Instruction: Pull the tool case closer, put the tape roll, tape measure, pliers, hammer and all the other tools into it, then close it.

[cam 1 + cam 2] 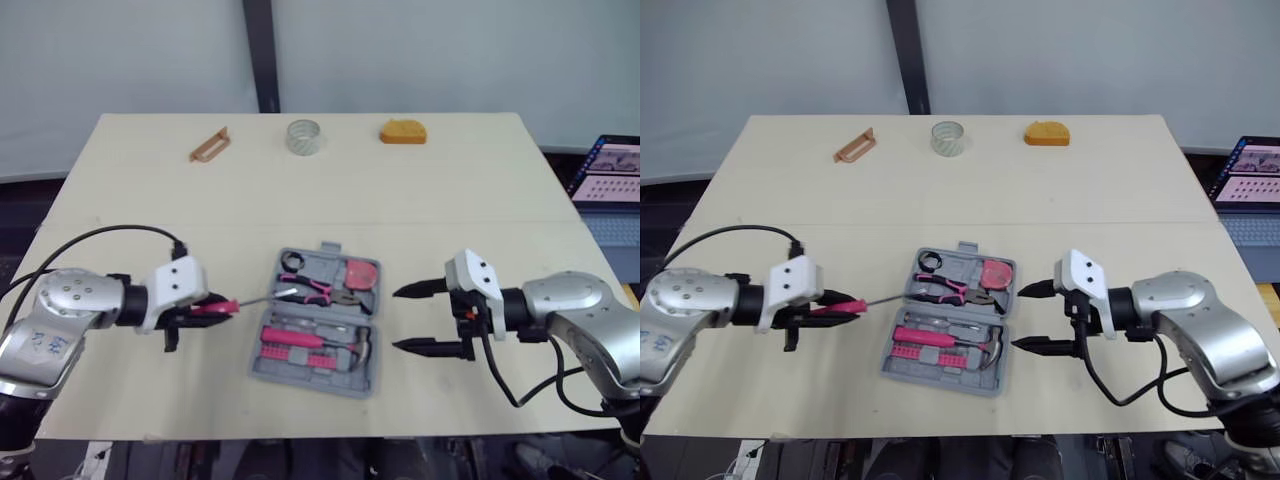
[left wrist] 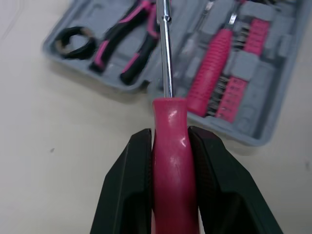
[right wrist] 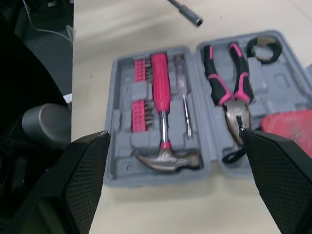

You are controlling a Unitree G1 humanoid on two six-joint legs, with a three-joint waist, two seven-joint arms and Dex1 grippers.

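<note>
Tool case [image 1: 268, 366]: laid open mid-table between both grippers; pliers [image 3: 229, 83] and hammer [image 3: 163, 139] are seated inside.
Pink-handled screwdriver [image 2: 170, 146]: clamped in the left gripper [image 1: 203, 309], shaft reaching over the case's edge.
Right gripper [image 1: 400, 320]: fingers spread, just beside the case.
Clear tape roll [image 1: 304, 137], orange object [image 1: 402, 131], brown piece [image 1: 209, 145]: ranged along the far edge.

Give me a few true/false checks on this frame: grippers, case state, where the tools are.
1. The left gripper is shut on the pink-handled screwdriver. True.
2. The tool case is closed. False: it lies open on the table.
3. The hammer lies in the case. True.
4. The right gripper holds the pliers. False: it is open and empty; the pliers lie in the case.
5. The clear tape roll is in the case. False: it stands on the table near the far edge.
</note>
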